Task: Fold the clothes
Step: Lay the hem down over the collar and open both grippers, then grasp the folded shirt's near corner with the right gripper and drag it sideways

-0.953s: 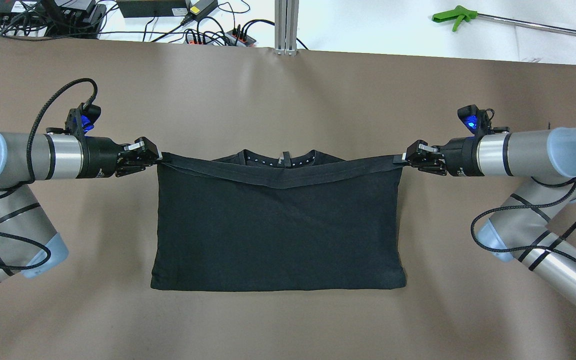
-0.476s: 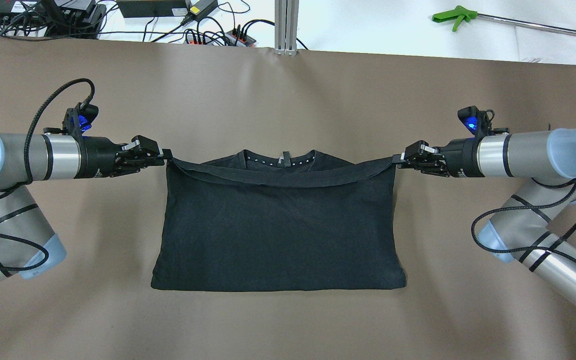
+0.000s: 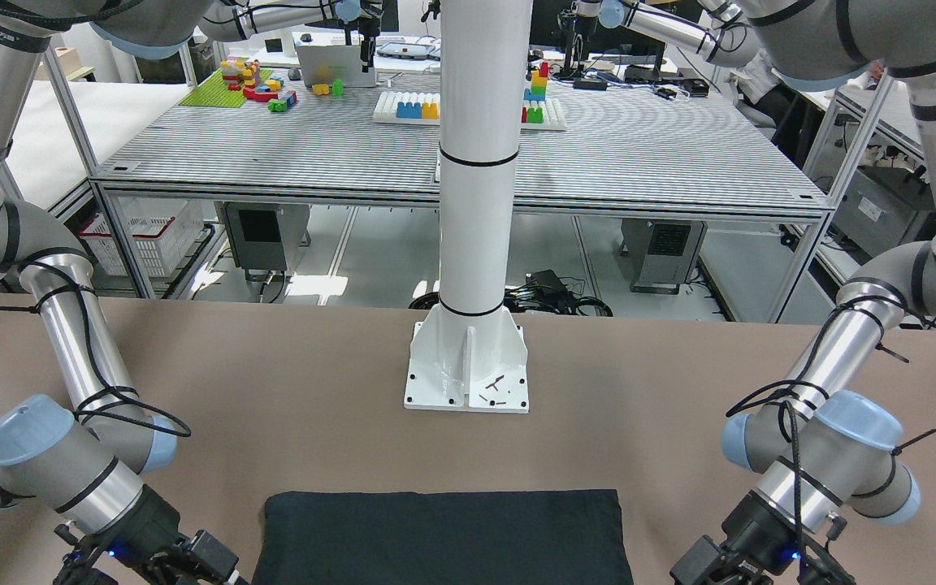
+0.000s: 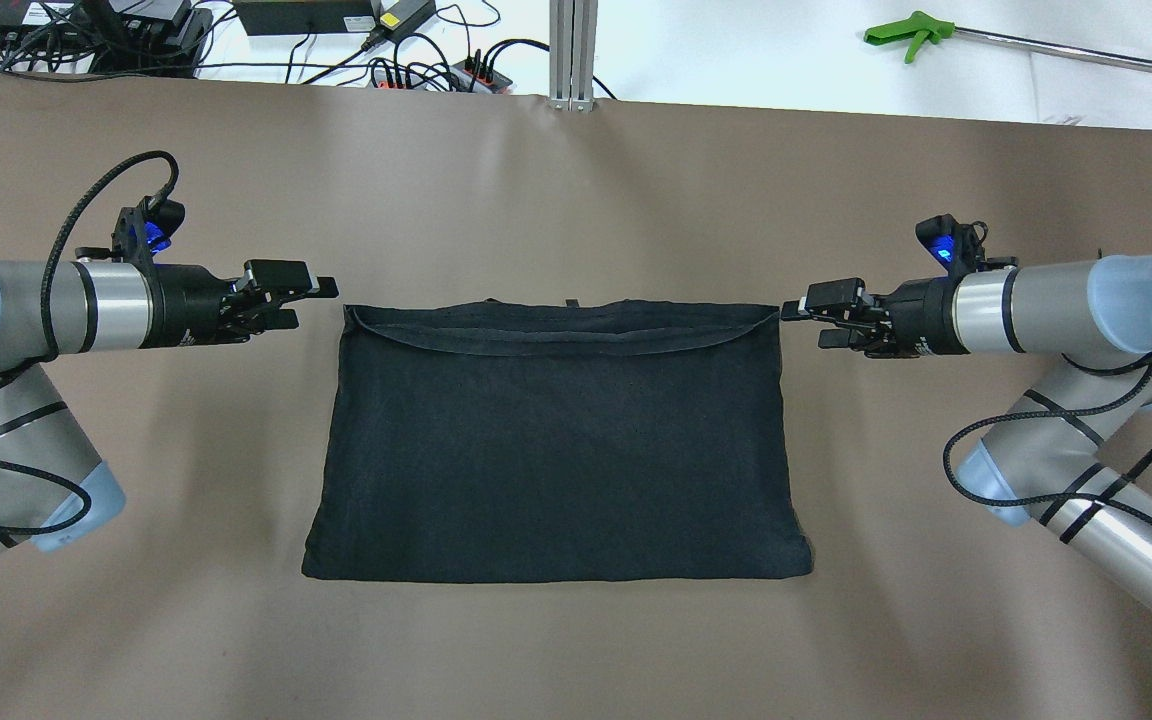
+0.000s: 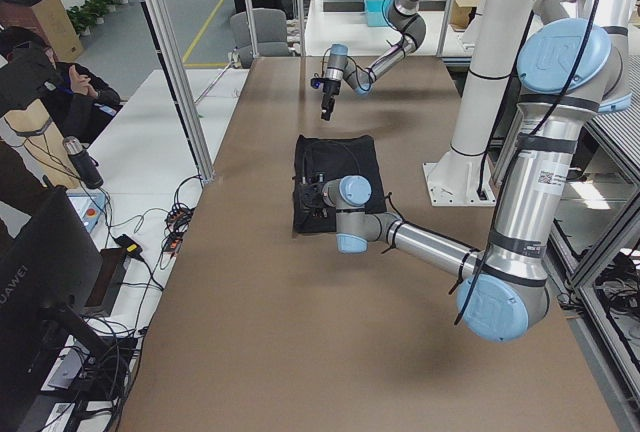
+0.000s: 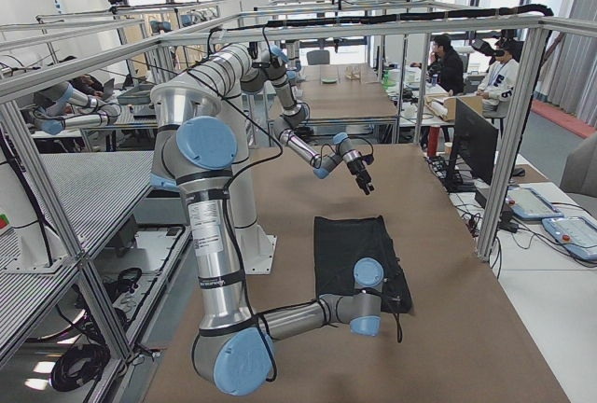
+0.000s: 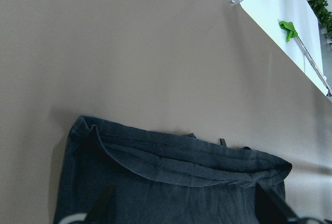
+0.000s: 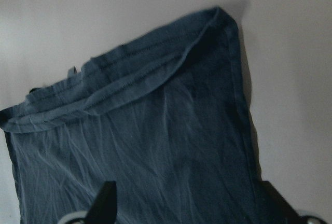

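Note:
The black garment (image 4: 556,450) lies flat on the brown table, folded into a rectangle, with its doubled hem edge along the far side. It also shows in the front-facing view (image 3: 444,536) and in both wrist views (image 7: 171,182) (image 8: 145,146). My left gripper (image 4: 314,304) is open and empty, just off the garment's far left corner and apart from it. My right gripper (image 4: 802,325) is open and empty, just off the far right corner. In each wrist view the spread fingertips (image 7: 104,198) (image 8: 106,195) frame the cloth without touching it.
The white pillar's base plate (image 3: 468,366) stands on the table on the robot's side of the garment. Beyond the far table edge are cables and power strips (image 4: 416,70), an aluminium post (image 4: 573,50) and a green-handled tool (image 4: 911,35). Operators sit beside the table (image 5: 60,82).
Both grippers have opened and let go of the garment's far corners, then drawn slightly outward. The lifted top layer has dropped flat and now covers the collar.

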